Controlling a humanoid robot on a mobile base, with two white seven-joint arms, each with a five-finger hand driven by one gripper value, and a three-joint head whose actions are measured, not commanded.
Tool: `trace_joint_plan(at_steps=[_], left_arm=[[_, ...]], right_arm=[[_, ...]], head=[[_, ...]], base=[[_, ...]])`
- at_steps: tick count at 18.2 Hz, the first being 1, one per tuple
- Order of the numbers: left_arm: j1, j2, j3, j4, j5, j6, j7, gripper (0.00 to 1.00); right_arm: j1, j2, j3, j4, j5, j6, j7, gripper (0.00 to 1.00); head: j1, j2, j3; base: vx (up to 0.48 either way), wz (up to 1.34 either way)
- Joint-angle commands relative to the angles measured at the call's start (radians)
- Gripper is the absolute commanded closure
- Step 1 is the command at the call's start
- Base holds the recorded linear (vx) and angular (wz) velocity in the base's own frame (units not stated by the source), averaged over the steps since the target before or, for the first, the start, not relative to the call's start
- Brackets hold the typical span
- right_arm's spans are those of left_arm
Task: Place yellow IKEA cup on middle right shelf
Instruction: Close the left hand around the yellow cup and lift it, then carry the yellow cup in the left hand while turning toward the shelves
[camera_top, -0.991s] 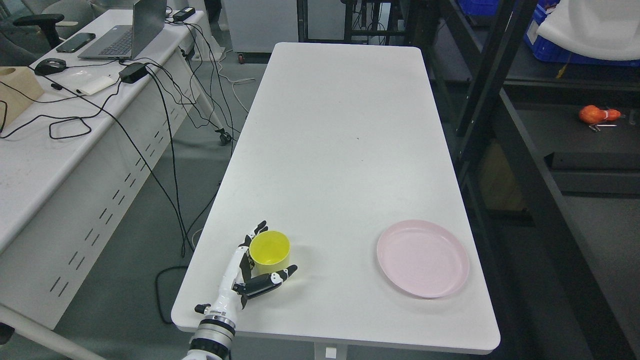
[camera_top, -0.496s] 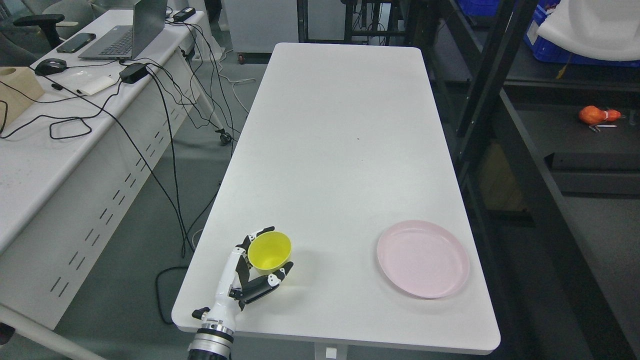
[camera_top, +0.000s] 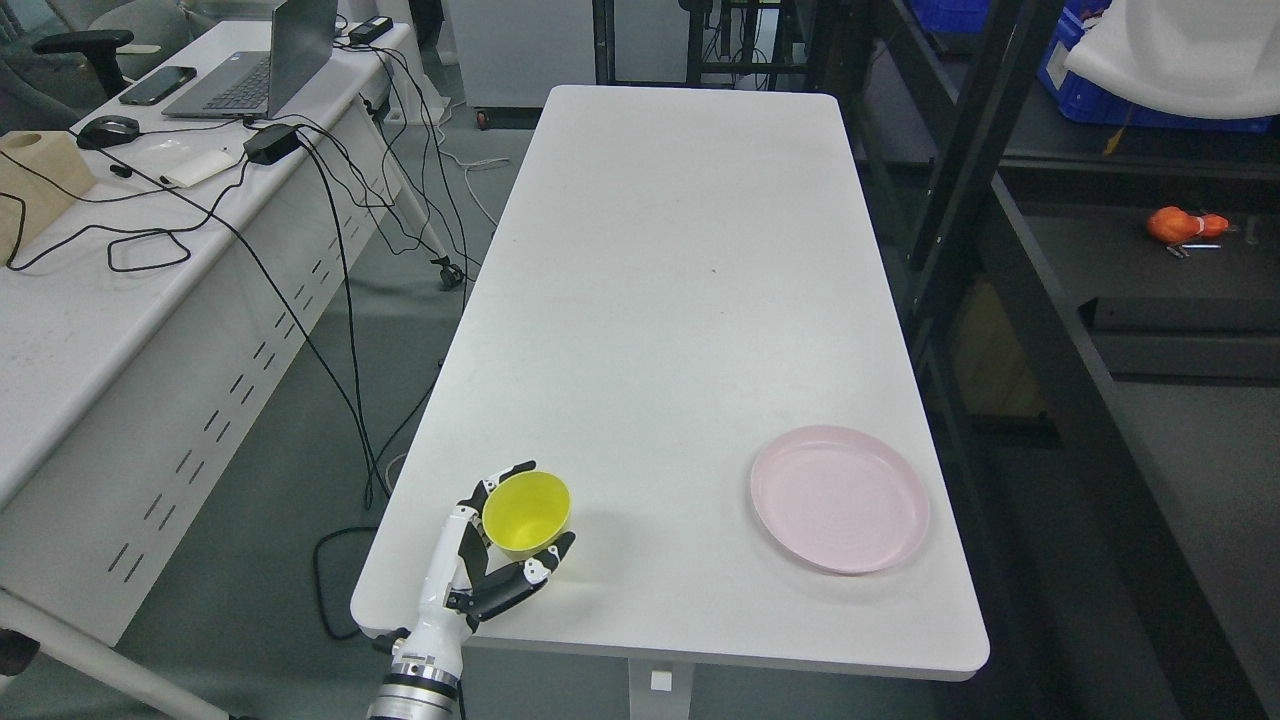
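The yellow cup (camera_top: 527, 513) is at the near left corner of the white table (camera_top: 680, 300), tilted slightly and held just above the tabletop. My left hand (camera_top: 505, 540) comes up from the bottom edge and is shut on the cup, fingers behind it and thumb across its front. The dark shelf unit (camera_top: 1100, 330) stands to the right of the table. My right hand does not show.
A pink plate (camera_top: 839, 497) lies near the table's front right. A black upright post (camera_top: 960, 150) of the rack stands close to the table's right edge. An orange object (camera_top: 1180, 224) lies on a shelf. A desk (camera_top: 120, 260) with laptop and cables stands left.
My left hand closed on the yellow cup and lifted it, tilting it slightly and drawing it a little left and toward me. The camera view has shifted a bit.
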Motion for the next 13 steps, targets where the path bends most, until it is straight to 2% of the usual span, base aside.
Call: trace_joint_plan(at_steps=[1,13], left_arm=[[-0.016,0.018,0.008,-0.026,0.002,-0.006,0.0,1.0],[-0.011,0.018,0.0,-0.029,0.0,-0.006,0.0,0.99]], right_arm=[[0.011,-0.017,0.017,0.0,-0.025,-0.001,-0.215,0.01],[0.011,-0.017,0.017,0.0,-0.025,-0.001,-0.215,0.01]], head=[[0.0,0.0,0.0],[0.0,0.0,0.0]], base=[[-0.134,-0.05],[-0.159,-0.11]])
